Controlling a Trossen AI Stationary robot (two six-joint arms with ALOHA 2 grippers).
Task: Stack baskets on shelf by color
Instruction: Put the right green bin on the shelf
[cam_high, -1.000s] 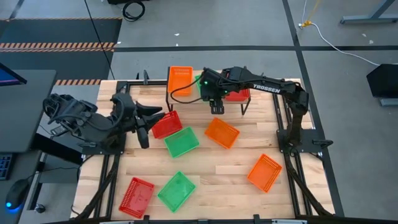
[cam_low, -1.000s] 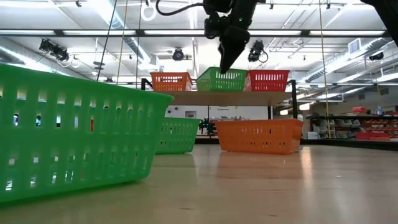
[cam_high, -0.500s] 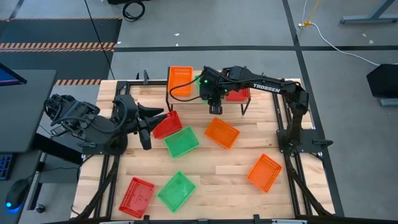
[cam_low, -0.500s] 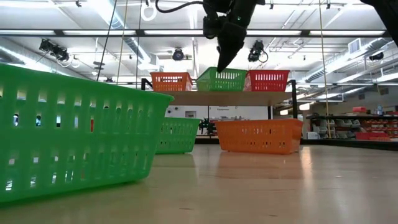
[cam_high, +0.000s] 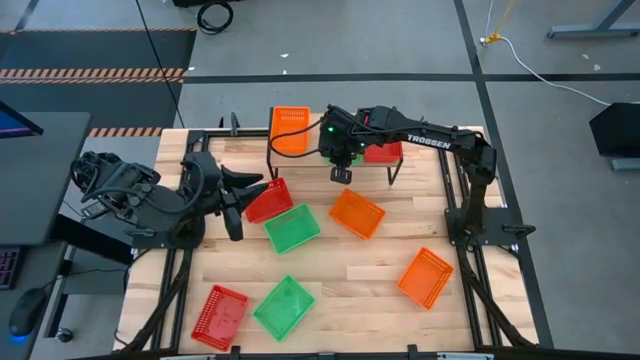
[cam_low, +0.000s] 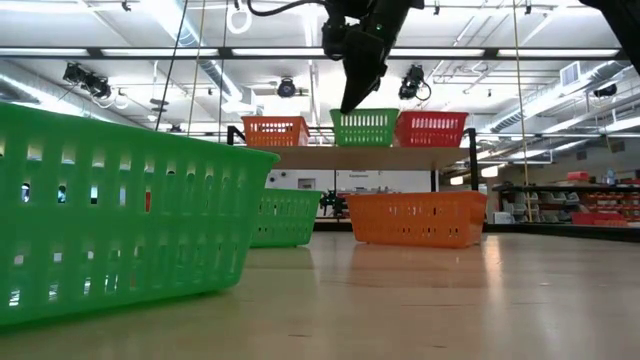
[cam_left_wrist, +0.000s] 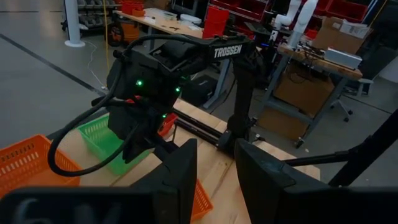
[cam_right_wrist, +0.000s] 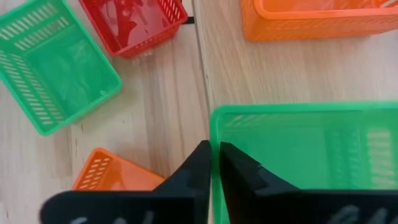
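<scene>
From above, the right end effector sits over the shelf, just beside the orange basket; the left end effector waits open beside the shelf. At table level, the green basket stands mid-shelf. The right wrist shows fingers pinching its rim.

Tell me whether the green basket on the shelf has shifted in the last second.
Yes. In the low view the green basket has slid toward the red basket, away from the orange basket.
</scene>
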